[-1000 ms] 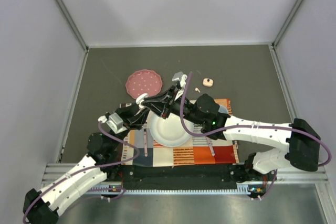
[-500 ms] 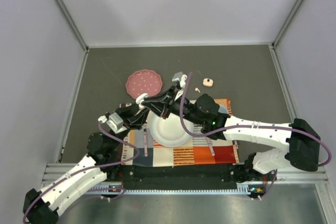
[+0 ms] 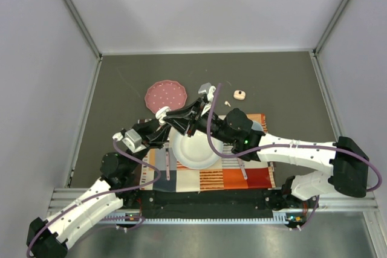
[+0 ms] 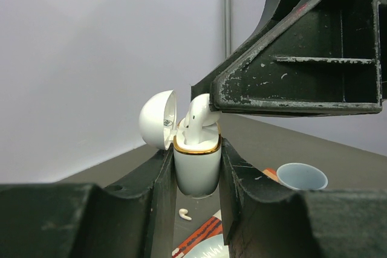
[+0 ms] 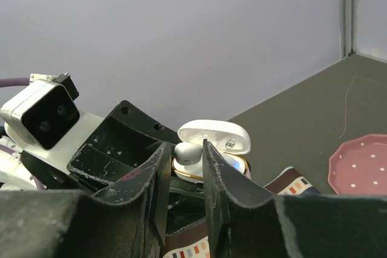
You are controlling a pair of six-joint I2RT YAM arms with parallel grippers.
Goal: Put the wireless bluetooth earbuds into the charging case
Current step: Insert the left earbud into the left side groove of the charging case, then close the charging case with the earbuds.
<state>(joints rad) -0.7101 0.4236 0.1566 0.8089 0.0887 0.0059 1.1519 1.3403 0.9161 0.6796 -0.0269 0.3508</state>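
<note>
My left gripper (image 4: 196, 164) is shut on the white charging case (image 4: 196, 170), which has a gold rim and an open lid (image 4: 158, 119), and holds it upright above the table. My right gripper (image 5: 186, 151) is shut on a white earbud (image 5: 187, 152) and holds it at the case's open top (image 5: 236, 164). The earbud (image 4: 199, 119) sits partly in the case mouth under the right fingers (image 4: 290, 77). In the top view both grippers (image 3: 188, 116) (image 3: 203, 113) meet above the white plate's far edge. A loose white earbud (image 3: 227, 103) (image 4: 184, 214) lies on the table.
A small peach-pink item (image 3: 240, 94) lies behind the loose earbud. A pink dotted plate (image 3: 166, 95) (image 5: 363, 164) is at the back left. A white plate (image 3: 193, 149) rests on a striped placemat (image 3: 242, 176). A pale blue cup (image 4: 302, 176) stands on the mat.
</note>
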